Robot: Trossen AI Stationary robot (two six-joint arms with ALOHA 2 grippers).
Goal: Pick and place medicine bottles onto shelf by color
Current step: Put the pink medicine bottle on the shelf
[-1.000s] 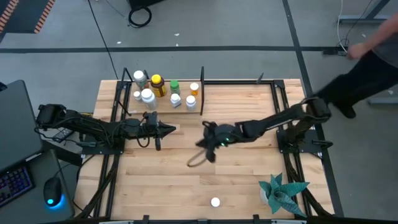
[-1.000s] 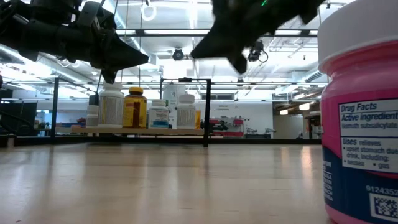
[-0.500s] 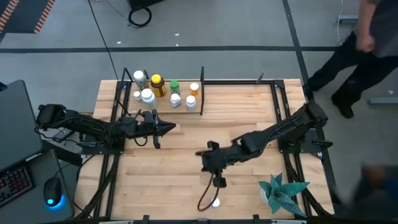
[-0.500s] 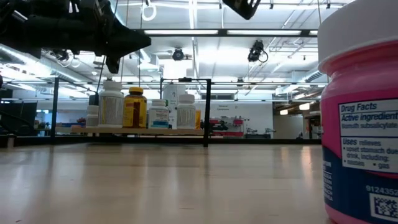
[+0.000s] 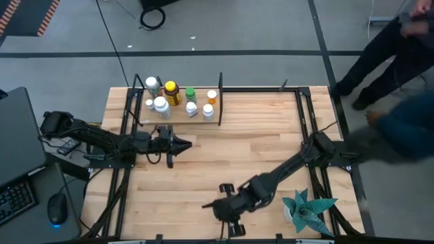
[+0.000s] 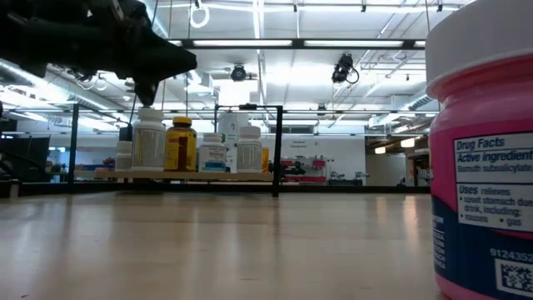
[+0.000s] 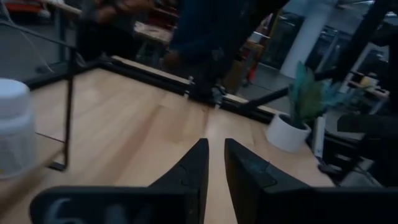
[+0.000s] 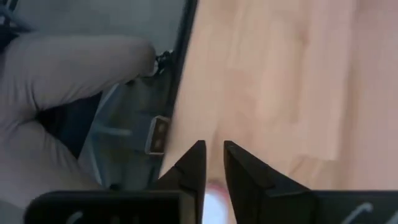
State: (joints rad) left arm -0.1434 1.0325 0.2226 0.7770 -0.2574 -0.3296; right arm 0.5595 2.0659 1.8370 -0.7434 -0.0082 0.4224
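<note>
At the right edge of the low view, a pink bottle [image 6: 481,158] with a white cap carries the only readable print. Its label has a dark blue panel with white lettering: "Drug Facts", then "Active ingredient" cut off by the frame edge, and below these "Uses relieves", with smaller lines too blurred to read for certain. Lower on the label, the dark blue shows the white digits "912435", also cut off, above part of a square code. The labels of the bottles on the shelf [image 6: 191,176] at centre left are illegible.
</note>
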